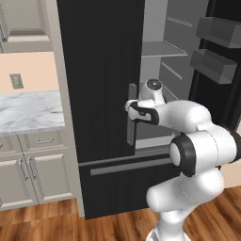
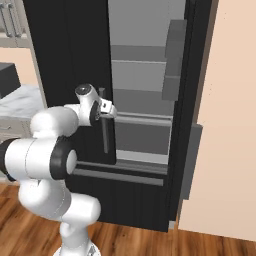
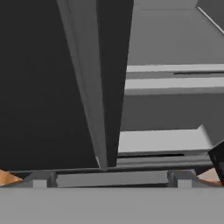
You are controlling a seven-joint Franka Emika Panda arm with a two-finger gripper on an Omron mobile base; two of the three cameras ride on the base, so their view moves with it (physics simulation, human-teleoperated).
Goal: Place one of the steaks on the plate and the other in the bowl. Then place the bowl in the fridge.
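Note:
The black fridge (image 1: 101, 70) stands straight ahead with its left door shut and its right door (image 1: 219, 56) swung open, showing grey shelves (image 2: 142, 117) and door bins. My gripper (image 1: 132, 104) hovers at the upper part of the left door's grey bar handle (image 1: 132, 129). In the hand view the handle (image 3: 87, 87) runs up the middle, and the gripper (image 3: 109, 180) is open with its fingertips (image 3: 41, 180) wide apart on either side of it. The steaks, the plate and the bowl are out of view.
A marble counter (image 1: 28, 110) over beige cabinets (image 1: 33, 174) lies left of the fridge. A peach wall (image 2: 232, 125) flanks the open right door (image 2: 192, 100). A dark appliance (image 2: 7, 80) sits on the counter at the left. Wood floor lies below.

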